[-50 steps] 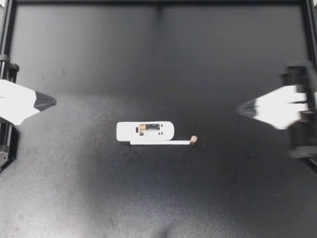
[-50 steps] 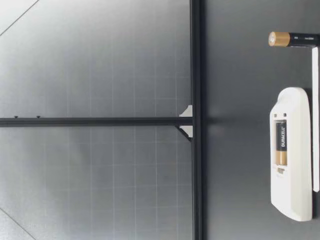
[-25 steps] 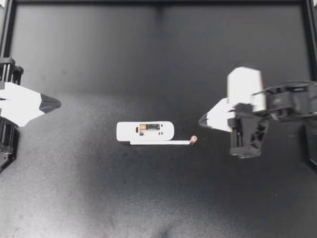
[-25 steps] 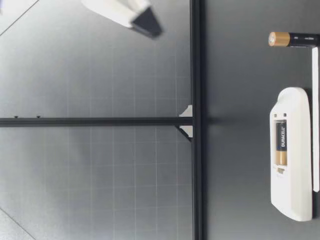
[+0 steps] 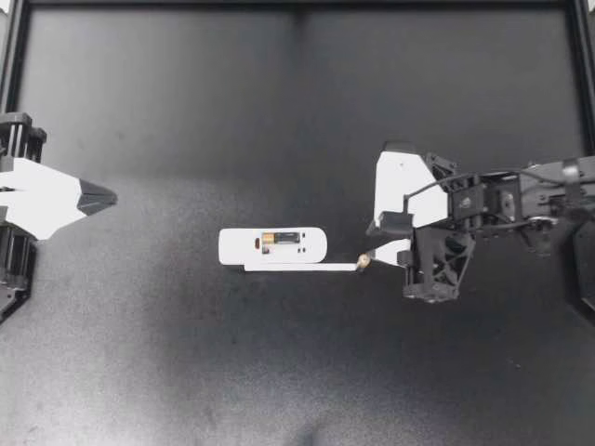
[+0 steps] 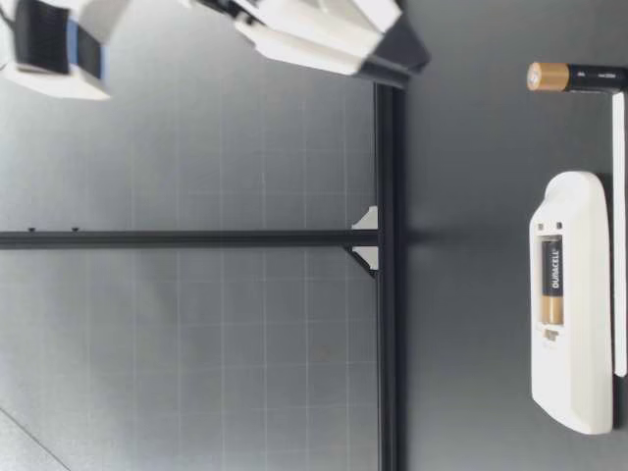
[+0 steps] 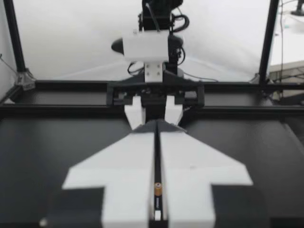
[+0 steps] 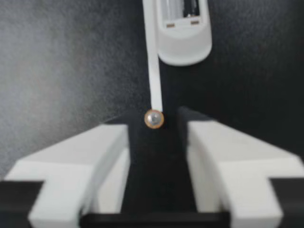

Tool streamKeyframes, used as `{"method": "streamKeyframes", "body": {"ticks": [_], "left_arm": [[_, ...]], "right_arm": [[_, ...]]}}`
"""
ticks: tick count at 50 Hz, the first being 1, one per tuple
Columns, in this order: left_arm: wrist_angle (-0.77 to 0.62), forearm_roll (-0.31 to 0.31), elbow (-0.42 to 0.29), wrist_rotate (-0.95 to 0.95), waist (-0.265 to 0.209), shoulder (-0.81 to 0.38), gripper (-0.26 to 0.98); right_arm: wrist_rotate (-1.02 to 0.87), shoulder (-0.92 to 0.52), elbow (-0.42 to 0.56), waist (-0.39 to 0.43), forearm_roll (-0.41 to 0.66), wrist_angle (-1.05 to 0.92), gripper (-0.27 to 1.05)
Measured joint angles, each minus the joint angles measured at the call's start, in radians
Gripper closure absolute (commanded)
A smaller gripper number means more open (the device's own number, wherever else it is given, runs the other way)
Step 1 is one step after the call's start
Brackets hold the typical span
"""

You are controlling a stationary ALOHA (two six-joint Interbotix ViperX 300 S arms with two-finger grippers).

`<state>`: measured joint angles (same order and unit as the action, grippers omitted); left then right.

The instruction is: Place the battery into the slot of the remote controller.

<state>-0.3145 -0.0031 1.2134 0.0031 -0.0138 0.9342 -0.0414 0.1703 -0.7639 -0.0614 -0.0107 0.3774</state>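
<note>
The right arm stretches in from the right edge of the top view to just right of centre, and the right gripper point(image 5: 376, 239) points toward the middle of the table point(image 5: 279, 111). Its fingers are spread wide and hold nothing. The left gripper point(image 5: 98, 196) sits at the left edge. Its fingers are drawn together to a thin slit, with nothing between them.

The loose battery point(image 5: 363, 262) stands upright on the table, gold end up, just ahead of the right gripper. In the right wrist view it stands between the two fingertips, touching neither. It stands at the end of a white strip point(image 5: 297, 268) that runs alongside the remote point(image 5: 237, 246).

The remote lies flat at centre, its slot point(image 5: 282, 238) facing up. Another battery point(image 6: 551, 280) already lies inside the slot.
</note>
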Motion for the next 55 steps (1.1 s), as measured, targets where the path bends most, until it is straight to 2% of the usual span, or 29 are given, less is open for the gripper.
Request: {"method": "streamKeyframes", "body": {"ticks": [25,55], "left_arm": [[0.000,0.000,0.009,0.000,0.000,-0.002,0.88],[-0.002,0.000,0.011,0.000,0.000,-0.002,0.88]], "right_arm": [[0.008,-0.147,0.044,0.000,0.000,0.020,0.29],[0.008,-0.221,0.066,0.005,0.000,0.020,0.30]]}}
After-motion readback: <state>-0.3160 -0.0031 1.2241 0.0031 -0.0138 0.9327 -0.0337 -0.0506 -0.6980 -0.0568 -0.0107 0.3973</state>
